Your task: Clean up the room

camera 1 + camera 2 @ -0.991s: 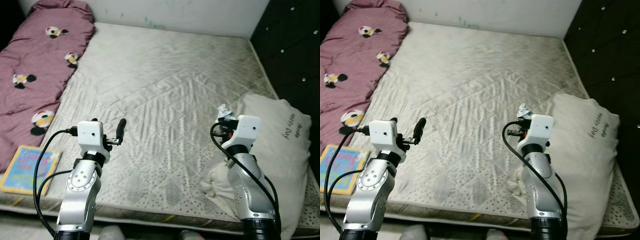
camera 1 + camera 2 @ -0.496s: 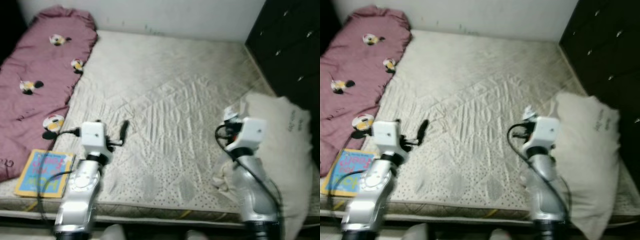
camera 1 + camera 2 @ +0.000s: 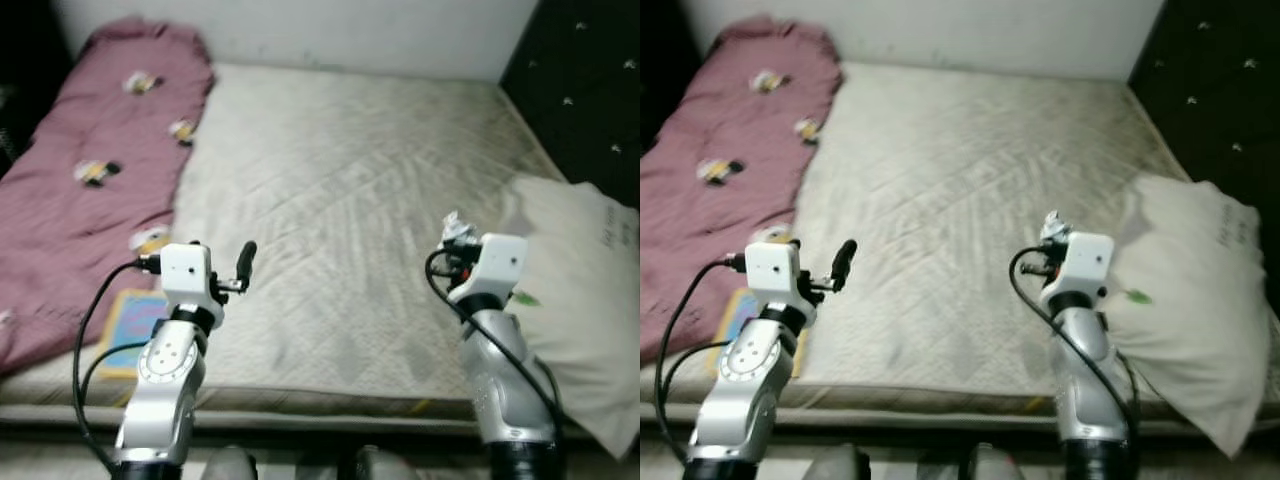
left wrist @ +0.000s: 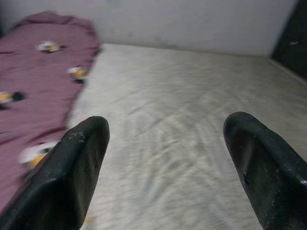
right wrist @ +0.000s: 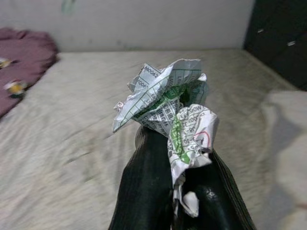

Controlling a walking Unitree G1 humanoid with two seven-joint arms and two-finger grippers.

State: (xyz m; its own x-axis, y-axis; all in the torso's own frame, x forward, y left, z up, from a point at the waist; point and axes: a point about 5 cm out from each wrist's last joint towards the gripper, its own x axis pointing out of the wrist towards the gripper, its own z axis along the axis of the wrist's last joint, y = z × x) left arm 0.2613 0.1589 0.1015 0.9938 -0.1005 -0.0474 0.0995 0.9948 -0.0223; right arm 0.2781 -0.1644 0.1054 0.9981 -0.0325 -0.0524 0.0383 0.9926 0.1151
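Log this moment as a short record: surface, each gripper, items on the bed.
surface: bare mattress
right gripper: shut on crumpled paper, held above the mattress
left gripper: open, holding nothing, above the mattress
pillow: on the bed's right edge
quilt: maroon, along the left side
book: at the near left edge, partly behind the left arm

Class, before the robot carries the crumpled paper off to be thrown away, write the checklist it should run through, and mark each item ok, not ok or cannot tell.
1. Right gripper shut on the crumpled paper: ok.
2. Paper held clear of the mattress: ok.
3. Left gripper open and holding nothing: ok.
4. Bin or other drop-off place located: cannot tell.
5. Other items left to tidy: not ok; a colourful book lies at the mattress edge, beside the maroon blanket, and a pillow overhangs the mattress's right edge.
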